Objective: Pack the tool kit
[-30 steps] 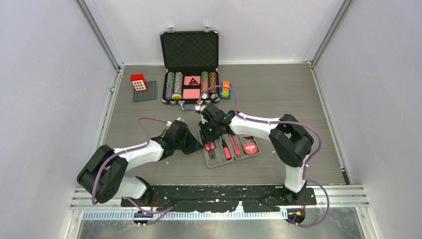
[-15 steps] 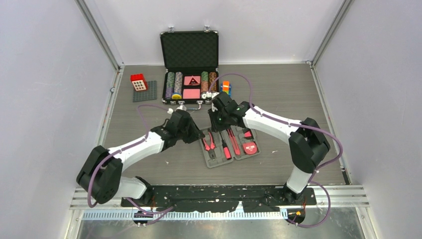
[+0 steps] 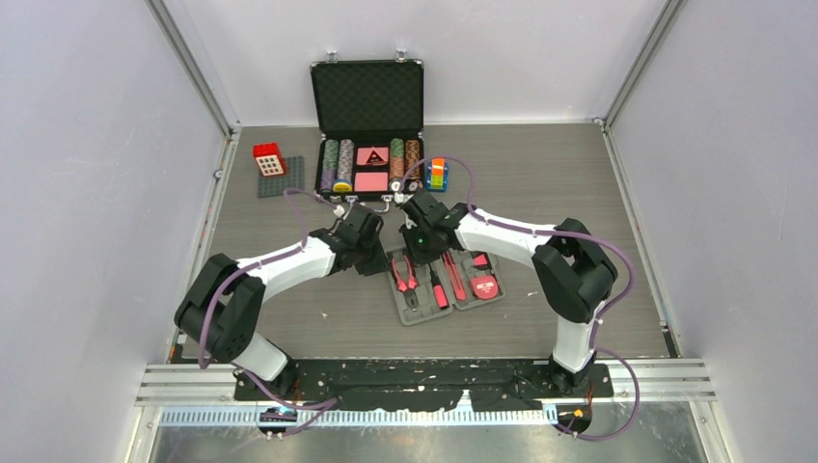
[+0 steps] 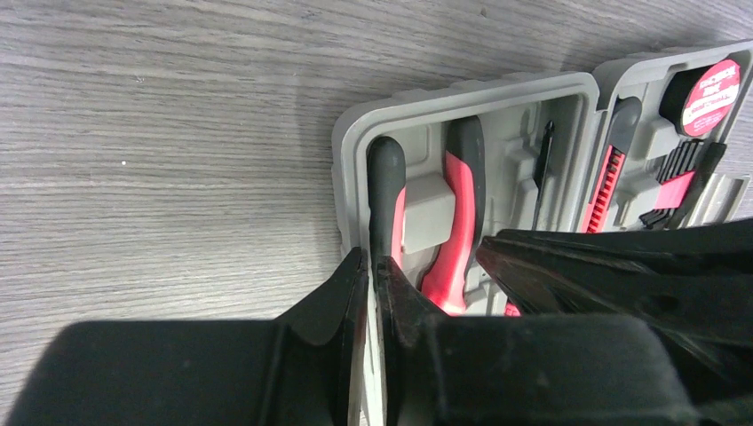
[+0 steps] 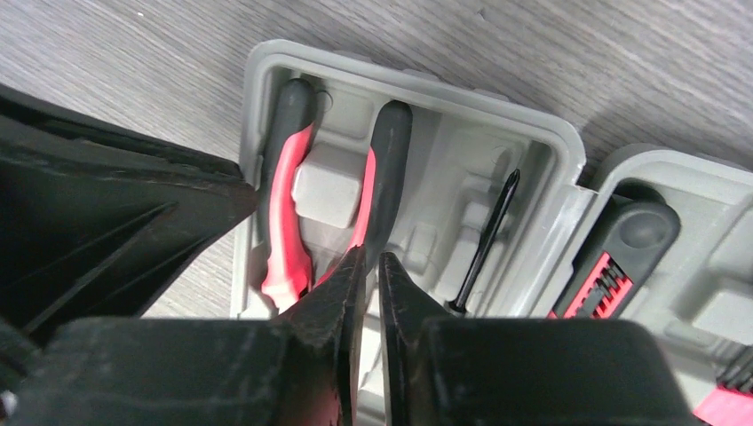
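Note:
The grey tool kit case (image 3: 417, 317) lies open in the middle of the table. In it are the red-and-black pliers (image 3: 406, 281), a screwdriver (image 3: 453, 280) and a tape measure (image 3: 485, 286). My left gripper (image 3: 383, 255) is at the case's far left corner. In the left wrist view the gripper (image 4: 369, 264) is shut on the case's left rim (image 4: 348, 186), beside the pliers (image 4: 457, 222). My right gripper (image 3: 421, 253) is shut. In the right wrist view its tips (image 5: 371, 259) sit over the pliers' right handle (image 5: 387, 169). The knife (image 5: 613, 257) lies in the other half.
A black poker-chip case (image 3: 367, 69) stands open at the back. A red block (image 3: 268, 159) on a grey baseplate (image 3: 286, 183) lies at the back left. A coloured block stack (image 3: 437, 174) stands just behind my right gripper. Walls close in both sides.
My left gripper has moved forward to the case's far left corner. My right gripper lifted back from the case, then came down again over the pliers.

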`<act>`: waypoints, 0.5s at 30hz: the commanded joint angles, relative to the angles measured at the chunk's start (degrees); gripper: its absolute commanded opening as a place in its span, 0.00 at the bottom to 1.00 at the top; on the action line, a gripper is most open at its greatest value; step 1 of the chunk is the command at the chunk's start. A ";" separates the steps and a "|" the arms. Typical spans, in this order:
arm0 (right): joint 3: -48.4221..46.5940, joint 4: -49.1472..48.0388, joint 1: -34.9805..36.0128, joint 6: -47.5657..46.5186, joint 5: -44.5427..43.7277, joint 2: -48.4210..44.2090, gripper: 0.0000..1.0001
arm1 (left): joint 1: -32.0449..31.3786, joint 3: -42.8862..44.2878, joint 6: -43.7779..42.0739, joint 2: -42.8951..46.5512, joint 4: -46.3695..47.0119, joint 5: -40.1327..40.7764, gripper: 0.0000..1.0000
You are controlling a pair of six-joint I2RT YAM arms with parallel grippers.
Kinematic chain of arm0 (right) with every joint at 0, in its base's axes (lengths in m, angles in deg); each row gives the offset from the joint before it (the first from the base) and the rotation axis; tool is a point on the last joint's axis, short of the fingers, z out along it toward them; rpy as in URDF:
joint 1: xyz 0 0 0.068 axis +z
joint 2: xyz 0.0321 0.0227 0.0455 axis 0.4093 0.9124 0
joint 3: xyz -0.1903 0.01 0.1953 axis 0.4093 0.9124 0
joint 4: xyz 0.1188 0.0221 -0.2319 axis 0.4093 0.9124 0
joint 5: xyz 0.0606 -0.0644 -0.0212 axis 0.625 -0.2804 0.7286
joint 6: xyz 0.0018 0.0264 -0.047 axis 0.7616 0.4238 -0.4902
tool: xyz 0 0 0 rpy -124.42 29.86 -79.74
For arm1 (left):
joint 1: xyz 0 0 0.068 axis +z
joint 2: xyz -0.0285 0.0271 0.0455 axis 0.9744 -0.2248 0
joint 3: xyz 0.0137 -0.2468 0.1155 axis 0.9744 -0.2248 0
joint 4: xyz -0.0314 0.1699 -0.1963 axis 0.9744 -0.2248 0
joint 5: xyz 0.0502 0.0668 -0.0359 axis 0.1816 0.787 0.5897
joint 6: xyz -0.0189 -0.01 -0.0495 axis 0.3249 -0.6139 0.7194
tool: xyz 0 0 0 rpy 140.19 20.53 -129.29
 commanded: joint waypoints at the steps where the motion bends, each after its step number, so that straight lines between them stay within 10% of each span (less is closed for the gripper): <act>1: 1.14 -1.55 0.83 0.67 0.27 2.21 0.12 | -0.06 1.81 -1.84 -3.24 -3.74 1.22 0.09; 15: 1.91 0.29 4.62 -1.01 -5.63 1.67 0.07 | -2.13 -2.18 1.56 -0.45 -2.64 0.51 0.01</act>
